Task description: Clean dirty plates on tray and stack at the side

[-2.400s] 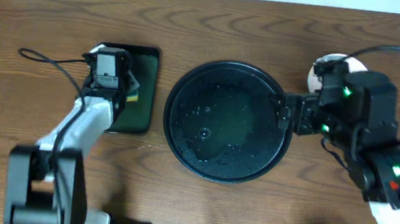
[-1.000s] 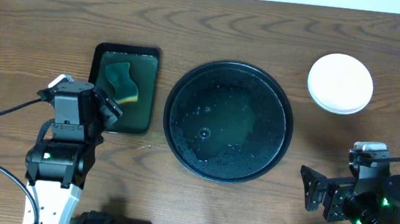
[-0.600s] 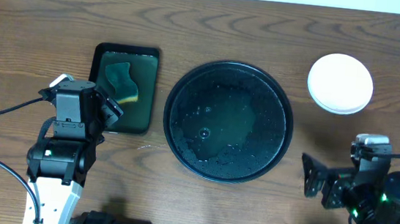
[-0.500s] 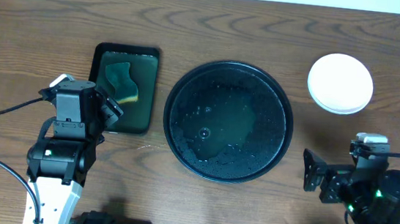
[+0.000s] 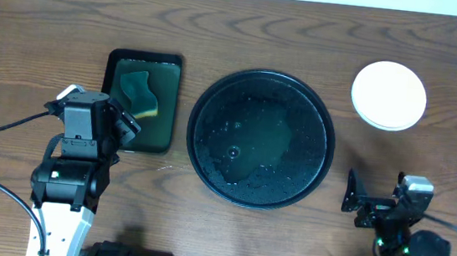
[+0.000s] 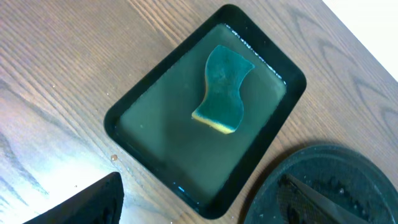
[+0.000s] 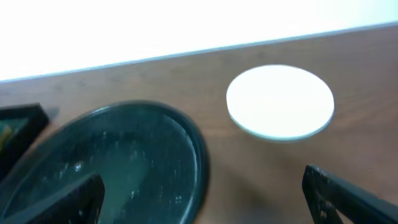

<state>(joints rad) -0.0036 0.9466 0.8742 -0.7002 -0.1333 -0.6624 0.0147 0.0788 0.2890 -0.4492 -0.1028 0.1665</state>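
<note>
Right gripper [image 5: 351,199]: lower right, jaws apart, empty; withdrawn from the upper right, where it stood seconds ago.
Left gripper [image 5: 130,129]: lower left, jaws apart, empty; pulled back off the sponge [image 5: 140,93].
Tray [image 5: 261,138]: centre, wet, bare of plates.
Plates [image 5: 389,95]: upper right, beside the tray, white uppermost.
Judgement: both arms retired; task likely complete.

Round tray [image 5: 264,106] mid-table; plates [image 5: 389,95] right of it; rectangular tray [image 5: 165,126] (sponge [image 5: 139,92] inside) left
</note>
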